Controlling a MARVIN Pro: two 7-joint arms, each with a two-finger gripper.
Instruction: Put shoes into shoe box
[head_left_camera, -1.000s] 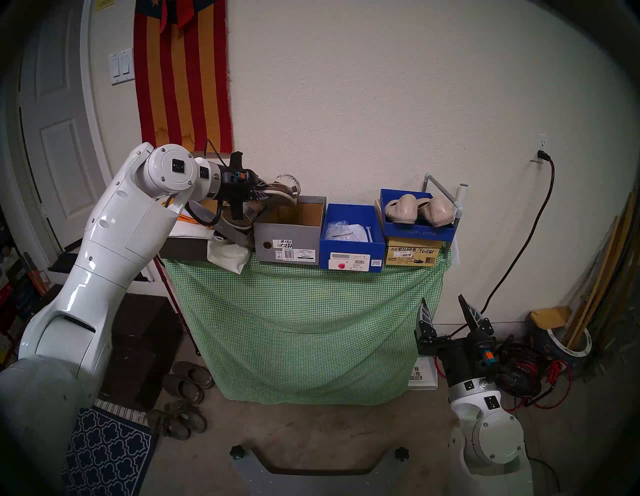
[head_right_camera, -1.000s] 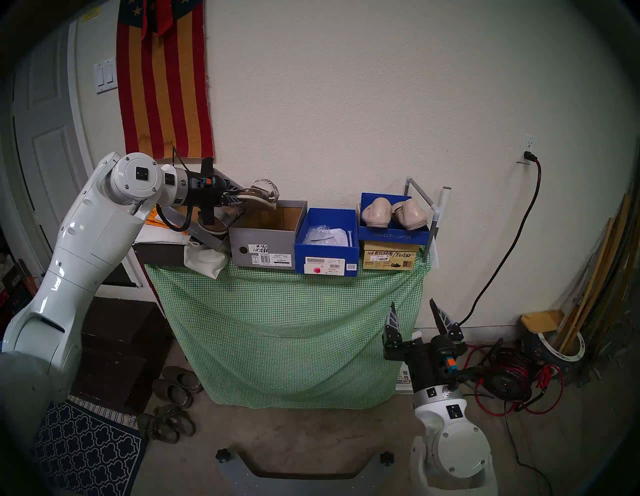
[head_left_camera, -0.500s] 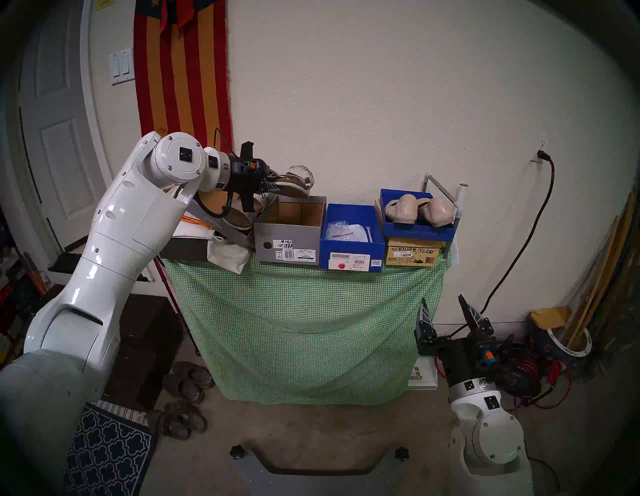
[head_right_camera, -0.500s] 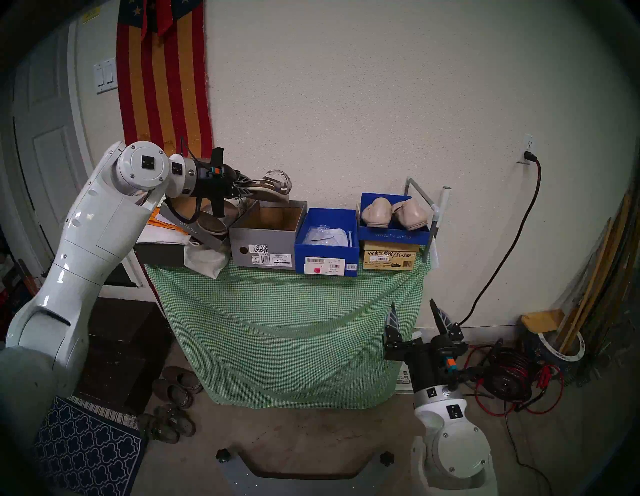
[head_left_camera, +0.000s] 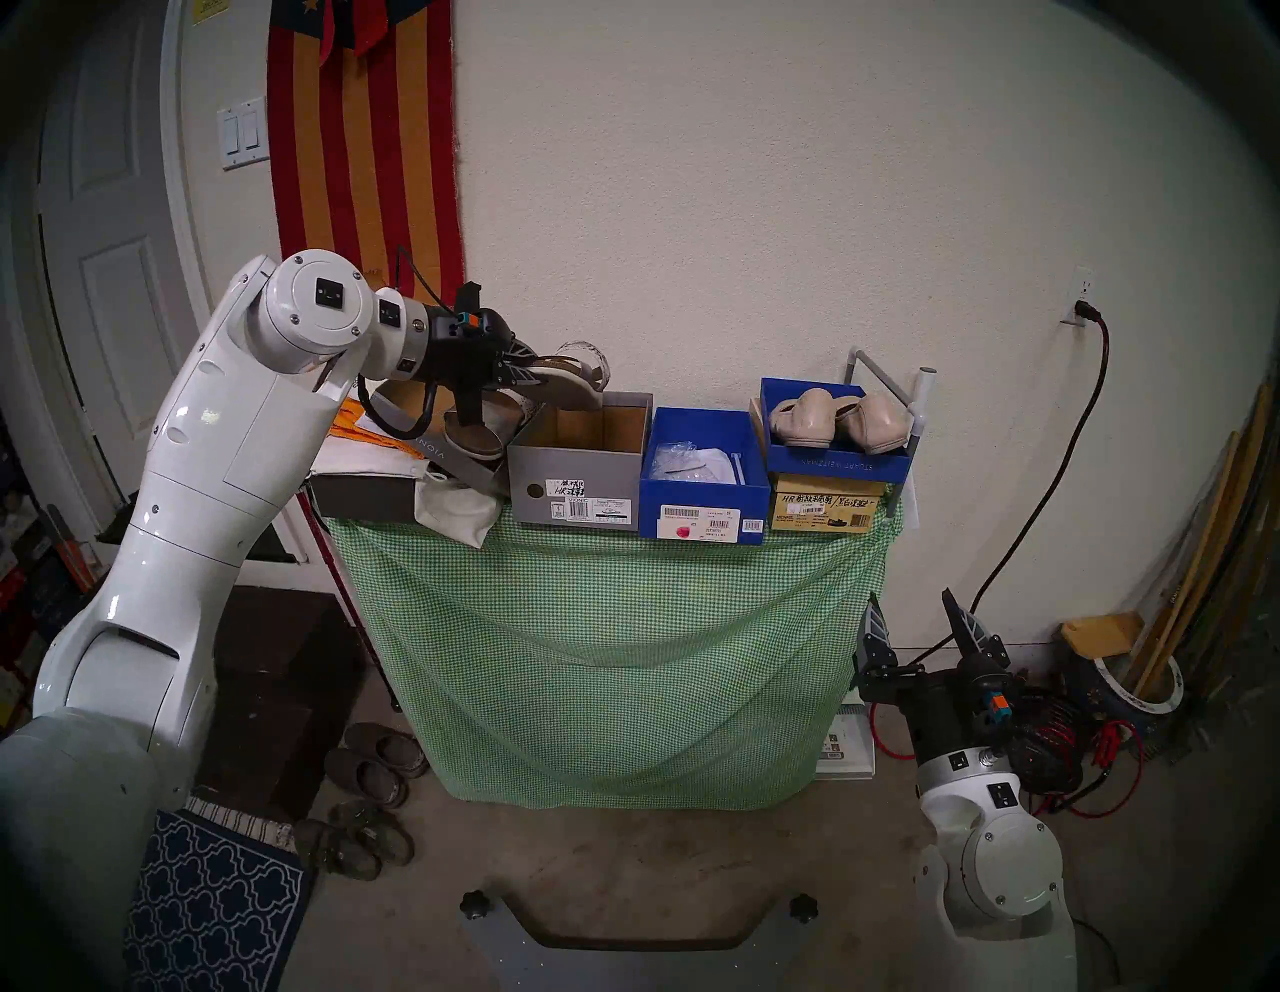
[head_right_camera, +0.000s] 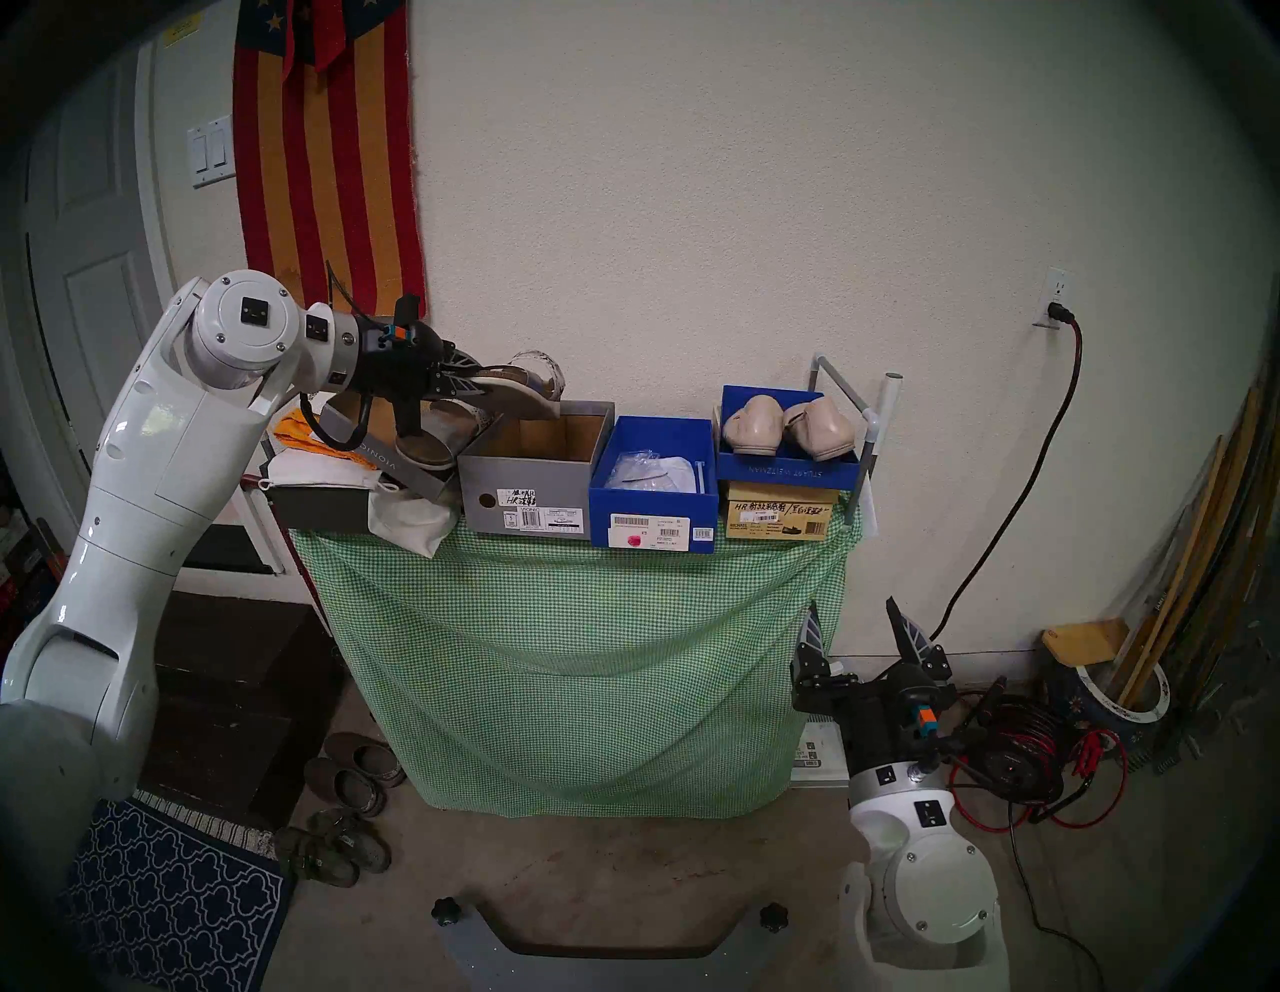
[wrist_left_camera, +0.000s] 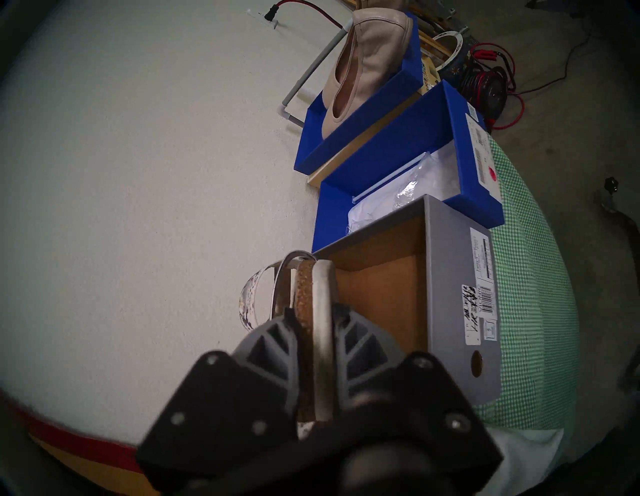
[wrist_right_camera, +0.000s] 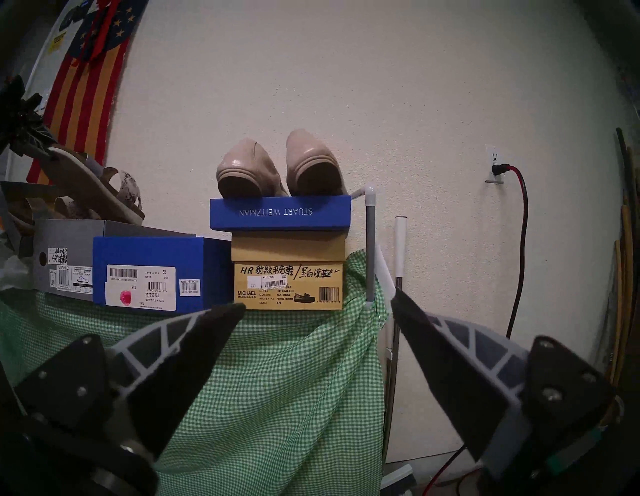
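Two cork-soled sandals are in view: the left end effector is clamped on one end of one sandal, holding it in the air with its far end over the back-left corner of the open grey shoe box; the second sandal lies on a tilted grey box lid just left of that box. Two beige ballet flats sit side by side in an upturned blue lid, which tops a tan shoe box at the right end. Between the grey and tan boxes stands one open blue shoe box with white paper inside. That makes three shoe boxes in a row.

The right end effector hangs low on the right, fingers spread wide and empty, in front of the cloth.

The table is draped in green checked cloth and stands against a cream textured wall. A red-and-yellow striped hanging is on the wall at left, a door beyond it. Two pairs of grey-brown slip-ons lie on the concrete floor near a patterned navy mat.
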